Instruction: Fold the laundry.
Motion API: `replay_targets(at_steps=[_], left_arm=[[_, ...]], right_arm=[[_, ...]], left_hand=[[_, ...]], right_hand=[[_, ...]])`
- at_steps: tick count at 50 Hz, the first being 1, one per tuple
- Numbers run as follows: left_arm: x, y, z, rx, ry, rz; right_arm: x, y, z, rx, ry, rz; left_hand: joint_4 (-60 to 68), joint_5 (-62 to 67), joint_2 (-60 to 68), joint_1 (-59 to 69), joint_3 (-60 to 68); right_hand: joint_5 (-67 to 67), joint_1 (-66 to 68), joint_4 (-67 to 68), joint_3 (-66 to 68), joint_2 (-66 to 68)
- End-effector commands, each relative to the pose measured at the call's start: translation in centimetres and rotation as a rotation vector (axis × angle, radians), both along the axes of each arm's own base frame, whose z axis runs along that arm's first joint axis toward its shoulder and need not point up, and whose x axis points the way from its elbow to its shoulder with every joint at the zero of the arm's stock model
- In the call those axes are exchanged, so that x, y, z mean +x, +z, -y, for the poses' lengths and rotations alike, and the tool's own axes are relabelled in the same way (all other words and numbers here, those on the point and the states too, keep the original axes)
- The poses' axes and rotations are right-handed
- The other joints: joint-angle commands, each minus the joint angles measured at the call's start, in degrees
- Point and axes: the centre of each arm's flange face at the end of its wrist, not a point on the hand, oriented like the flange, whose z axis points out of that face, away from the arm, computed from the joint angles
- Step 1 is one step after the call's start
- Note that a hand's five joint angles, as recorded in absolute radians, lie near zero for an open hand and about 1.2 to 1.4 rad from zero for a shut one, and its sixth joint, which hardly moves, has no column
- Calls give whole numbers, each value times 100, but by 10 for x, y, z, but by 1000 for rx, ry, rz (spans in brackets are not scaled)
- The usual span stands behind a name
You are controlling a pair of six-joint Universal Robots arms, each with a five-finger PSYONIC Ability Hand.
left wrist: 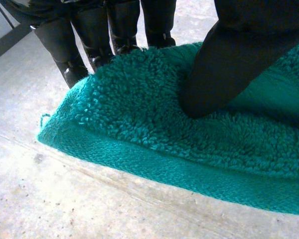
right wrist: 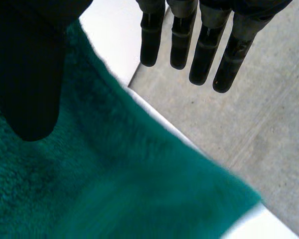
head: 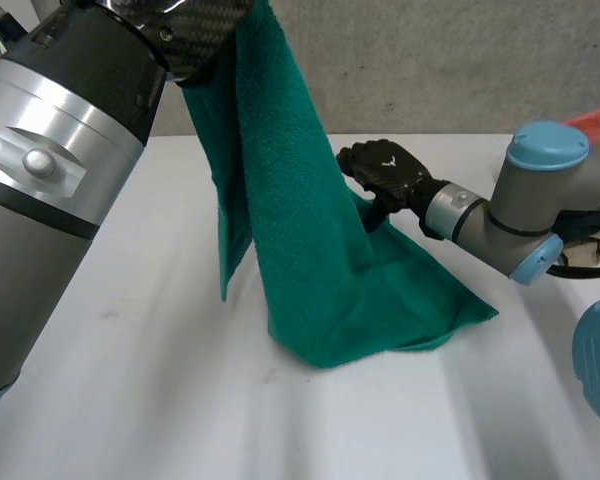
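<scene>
Low in the middle of the frame, a green towel's (head: 320, 270) bottom end pools on the white worktop (head: 130, 400). At centre right, the right hand (head: 385, 168) rests against its side, fingers (right wrist: 204, 50) straight and gripping nothing, probably steadying it. At the top, the left hand (head: 190, 30) pinches the towel's top end between thumb and fingers, seemingly lifting it so it hangs straight.

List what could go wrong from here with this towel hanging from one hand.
1. The left robot hand pinches the green towel only near one edge, between thumb and fingers, so it may slip out.
2. The right robot hand is open beside the towel and holds nothing, so the lower end resting on the table could drag or bunch.
</scene>
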Motion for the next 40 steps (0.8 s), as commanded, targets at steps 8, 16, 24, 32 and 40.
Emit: replay_targets(at_steps=[8,16,24,32,40], left_arm=[[-2,-5,2,9,-2,5],[-6,-20,16,49,12,34],[8,-70,100,166,167,105],[13,-28,195,-5,283,5],[14,30,195,-208,279,-108]], right_arm=[[2,-28,2,35,2,-11],[-21,-3,43,-148,-362,1],[-40,44,46,-370,-439,-86],[-53,159,57,-702,-684,163],[-62,238,16,-817,-700,261]], left_hand=[[1104,1394,1133,1469,1164],[1104,1394,1133,1469,1164],[1104,1394,1133,1469,1164],[1104,1394,1133,1469,1164],[1104,1394,1133,1469,1164]], right_hand=[[5618,5798,5541,5529,5489],[5618,5798,5541,5529,5489],[5618,5798,5541,5529,5489],[5618,5798,5541,5529,5489],[5618,5798,5541,5529,5489]])
